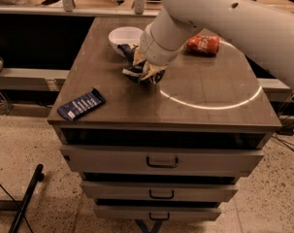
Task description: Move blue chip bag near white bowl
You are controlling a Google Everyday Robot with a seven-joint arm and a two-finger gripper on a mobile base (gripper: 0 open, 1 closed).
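Note:
The blue chip bag [130, 57], crumpled navy foil with white edges, is held in my gripper [142, 68] just in front of the white bowl [123, 36], low over the table top. The gripper is shut on the bag, and the white arm hides most of the bag's right side. The bowl stands at the back left of the table, its right rim partly covered by the arm. The bag's upper end is close to the bowl's front rim.
A flat dark blue packet with white stripes [81, 104] lies at the table's [204, 110] front left corner. An orange-red can [203, 44] lies at the back right. Drawers [162, 160] sit below the top. A dark counter runs behind.

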